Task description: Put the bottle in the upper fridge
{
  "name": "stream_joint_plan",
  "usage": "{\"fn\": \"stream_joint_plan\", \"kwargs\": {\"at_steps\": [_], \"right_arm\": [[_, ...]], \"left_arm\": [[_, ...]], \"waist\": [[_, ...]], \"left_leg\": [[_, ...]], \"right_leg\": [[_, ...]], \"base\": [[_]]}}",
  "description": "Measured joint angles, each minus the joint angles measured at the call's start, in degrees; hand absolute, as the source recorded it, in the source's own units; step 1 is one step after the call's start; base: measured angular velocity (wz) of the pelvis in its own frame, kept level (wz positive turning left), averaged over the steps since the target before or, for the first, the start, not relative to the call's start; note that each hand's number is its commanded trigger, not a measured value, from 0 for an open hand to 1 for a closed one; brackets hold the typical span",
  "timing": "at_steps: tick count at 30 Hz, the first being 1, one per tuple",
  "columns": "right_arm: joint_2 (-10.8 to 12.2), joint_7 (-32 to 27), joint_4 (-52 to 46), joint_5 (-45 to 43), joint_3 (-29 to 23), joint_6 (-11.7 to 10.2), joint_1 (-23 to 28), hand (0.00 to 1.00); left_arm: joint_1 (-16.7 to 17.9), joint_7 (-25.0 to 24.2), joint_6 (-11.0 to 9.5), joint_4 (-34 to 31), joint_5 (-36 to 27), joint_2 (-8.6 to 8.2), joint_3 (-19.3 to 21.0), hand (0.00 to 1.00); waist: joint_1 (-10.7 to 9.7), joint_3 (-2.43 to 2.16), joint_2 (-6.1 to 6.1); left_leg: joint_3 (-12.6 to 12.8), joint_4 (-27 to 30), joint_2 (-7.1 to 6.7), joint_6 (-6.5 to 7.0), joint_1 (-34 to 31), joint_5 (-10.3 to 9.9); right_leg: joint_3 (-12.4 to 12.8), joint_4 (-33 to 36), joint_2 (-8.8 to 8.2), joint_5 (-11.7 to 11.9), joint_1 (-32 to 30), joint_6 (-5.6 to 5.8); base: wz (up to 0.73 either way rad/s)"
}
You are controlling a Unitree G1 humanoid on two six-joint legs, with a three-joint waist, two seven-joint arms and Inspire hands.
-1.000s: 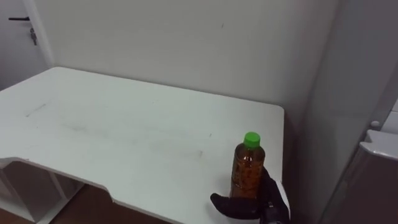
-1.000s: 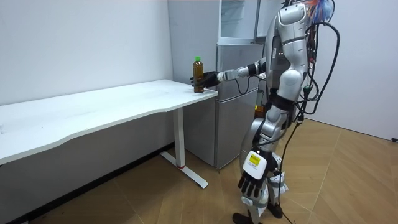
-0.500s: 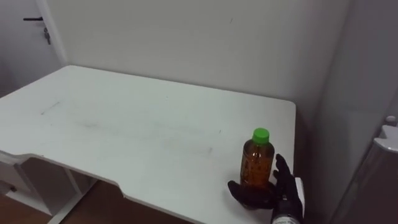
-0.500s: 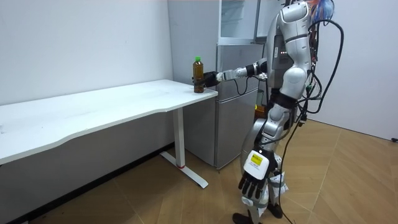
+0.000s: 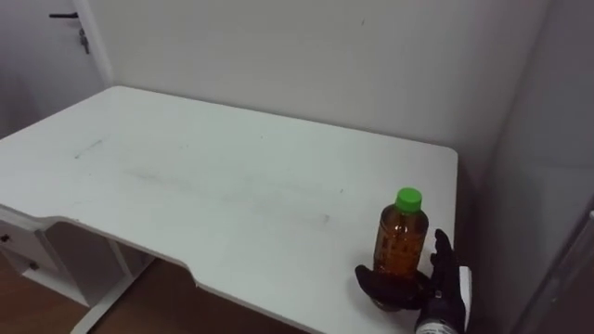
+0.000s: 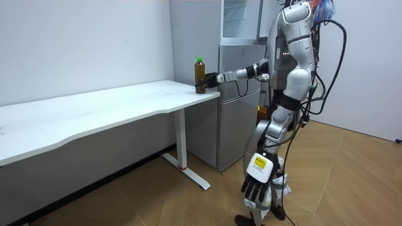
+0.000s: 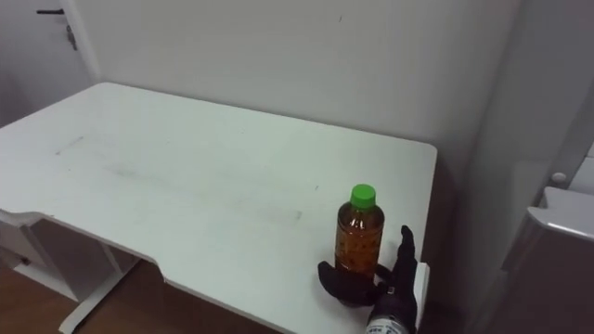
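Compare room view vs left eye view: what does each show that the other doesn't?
Room view adds: the fridge beside the table end, its upper compartment apparently open; the left hand hanging open by the robot's leg; the wood floor. Left eye view adds: a door with a dark handle at far left, and the right hand thumb curled across the bottle base. Shared: green-capped bottle upright on the table corner, right hand around its lower part.

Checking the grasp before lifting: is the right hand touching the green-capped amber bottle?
Not gripping it yet. The left eye view shows the right hand still open round the base of the green-capped amber bottle, with a gap between the fingers and the bottle.
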Motion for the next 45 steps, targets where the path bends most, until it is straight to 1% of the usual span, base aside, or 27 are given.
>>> {"fn": "stream_joint_plan", "kwargs": {"at_steps": [3,5,12,20,21,22,23,30,32,33,35,36,38,45], "right_arm": [[-0.21,-0.08,1.08,-0.41,0.00,-0.54,-0.51,0.00],[-0.28,0.07,2.87,-2.03,-0.06,-0.53,-1.28,0.00],[-0.38,0.44,3.14,-3.56,-0.10,-0.40,-1.48,0.00],[0.19,0.71,3.23,-6.32,-0.02,-0.04,-1.48,0.00],[0.19,0.77,3.49,-6.62,-0.02,-0.04,-1.50,0.40],[0.19,0.86,3.63,-6.77,-0.02,-0.04,-1.51,0.88],[0.19,1.22,3.67,-6.97,-0.01,-0.04,-1.52,1.00],[0.13,2.81,5.22,-9.15,0.07,-0.04,-1.62,1.00],[0.14,2.93,6.22,-9.09,0.09,0.04,-2.30,1.00],[-0.32,3.16,6.36,-9.08,0.10,0.55,-2.57,1.00],[-0.55,3.09,6.56,-8.92,0.03,1.05,-2.81,1.00],[-1.16,3.04,6.56,-8.89,0.18,1.19,-2.89,1.00],[-1.34,3.00,6.58,-8.87,0.10,1.23,-3.02,1.00],[-1.18,4.47,6.52,-7.74,0.44,1.23,-3.28,1.00]], "left_arm": [[-0.02,0.19,0.01,0.04,0.00,0.00,0.10,0.00],[-0.04,0.19,0.03,0.05,0.00,0.00,0.10,0.00],[-0.21,0.19,0.08,0.08,0.00,0.03,0.28,0.00],[-0.19,0.18,0.07,0.07,-0.04,0.03,0.26,0.00],[-0.18,0.18,0.07,0.06,-0.09,0.03,0.26,0.00],[-0.18,0.18,0.07,0.05,-0.09,0.04,0.26,0.00],[-0.19,0.18,0.07,0.04,-0.08,0.04,0.26,0.00],[-0.17,0.13,0.06,0.14,-0.21,0.22,0.23,0.00],[-0.16,0.04,0.06,0.17,-0.31,0.41,0.21,0.00],[-0.15,-0.04,0.07,0.17,-0.30,0.50,0.21,0.00],[-0.16,-0.32,0.07,0.17,-0.12,0.57,0.16,0.00],[-0.18,-0.33,0.08,0.17,-0.12,0.65,0.00,0.00],[-0.23,-0.34,0.07,0.15,-0.12,0.69,-0.01,0.00],[-0.22,-0.36,0.04,0.14,-0.05,0.69,0.01,0.00]], "waist": [[0.39,0.04,0.12],[0.42,0.05,0.14],[1.48,0.04,0.20],[1.59,0.01,0.35],[1.59,0.00,0.32],[1.58,-0.01,0.31],[1.57,-0.04,0.26],[1.74,-0.29,-0.39],[1.82,-0.19,-0.71],[1.98,-0.16,-0.91],[2.32,-0.16,-1.02],[2.53,-0.15,-1.04],[2.86,-0.15,-1.09],[3.17,-0.14,-1.11]], "left_leg": [[0.10,-0.03,-0.10,0.15,-0.12,0.24],[0.03,-0.01,-0.19,0.26,-0.14,0.31],[0.09,0.11,-0.30,0.49,-0.75,0.66],[0.09,0.03,-0.31,0.47,-0.77,0.83],[0.13,0.02,-0.33,0.48,-0.76,0.85],[0.15,0.02,-0.34,0.48,-0.75,0.85],[0.17,0.00,-0.34,0.48,-0.75,0.85],[0.23,-0.02,-0.28,0.45,-0.61,0.87],[0.18,-0.14,-0.25,0.44,-0.79,0.87],[0.16,-0.18,-0.25,0.44,-0.88,0.87],[0.12,-0.18,-0.27,0.44,-0.91,0.86],[0.13,-0.18,-0.28,0.44,-0.97,0.86],[0.14,-0.17,-0.28,0.44,-1.09,0.87],[0.24,-0.26,-0.32,0.43,-0.76,0.87]], "right_leg": [[0.20,0.41,-0.26,0.00,-0.45,0.00],[0.20,0.56,-0.40,0.00,-0.50,0.01],[0.25,1.17,-0.73,0.00,-1.39,0.04],[0.18,1.20,-0.75,-0.02,-1.44,0.01],[0.17,1.20,-0.77,-0.02,-1.44,0.01],[0.16,1.20,-0.78,-0.02,-1.44,0.02],[0.15,1.20,-0.78,-0.02,-1.46,0.02],[0.00,1.17,-0.77,-0.02,-1.37,0.01],[-0.01,1.18,-0.75,-0.03,-1.46,0.00],[0.00,1.17,-0.76,-0.04,-1.53,-0.02],[0.00,1.06,-0.77,-0.04,-1.54,-0.01],[-0.02,1.05,-0.76,-0.04,-1.57,-0.01],[-0.03,1.06,-0.73,-0.04,-1.68,-0.01],[0.13,1.16,-0.75,-0.04,-1.50,0.00]], "base": [[0.00],[0.00],[0.00],[0.00],[0.00],[0.00],[0.00],[0.00],[0.00],[0.00],[0.00],[0.00],[0.00],[0.00]]}}
